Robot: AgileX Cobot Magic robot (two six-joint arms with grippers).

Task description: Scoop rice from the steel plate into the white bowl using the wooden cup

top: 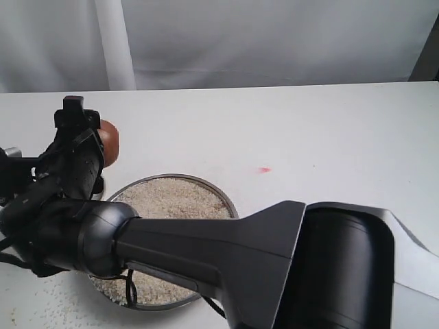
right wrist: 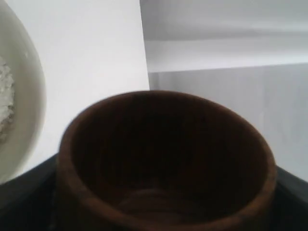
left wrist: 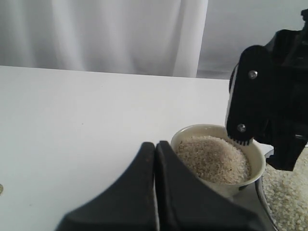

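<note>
Two or three ways this goes bad, nearest first. Big link of the R arm (top: 226,253) lies low across the front of the exterior view, right over the steel plate (top: 171,176). If it drops on the next dip w/o clearing the rim, it could clip the plate and tip rice (top: 171,202) out. Some loose grains (top: 41,305) lie on the table (top: 309,130) by the plate's near-left side, so spill is a real risk, not theory.

L gripper (left wrist: 155,149): fingers pressed together, nothing in them, close to the white bowl (left wrist: 202,127). Any twitch fwd could shove the bowl. Bowl sits just beside the plate and is filled only partway to its rim w/ rice. My guess is one more cupful still fits, unless poured too fast.

Beyond that, R gripper (top: 96,140) has its fingers spread wide and clamped on the wooden cup (top: 110,140), held up near the bowl. Cup's inside looks bare in the R wrist view, no grains seen, so prob. a refill is next. Cup is round + smooth, so pushing it into packed rice could twist or slip it in the pads. Bowl is hidden behind the arm in the exterior view, so can't judge cup-to-bowl gap there.

Far side: small red mark (top: 265,169) on the table, white curtain (top: 274,34). No hazard.
</note>
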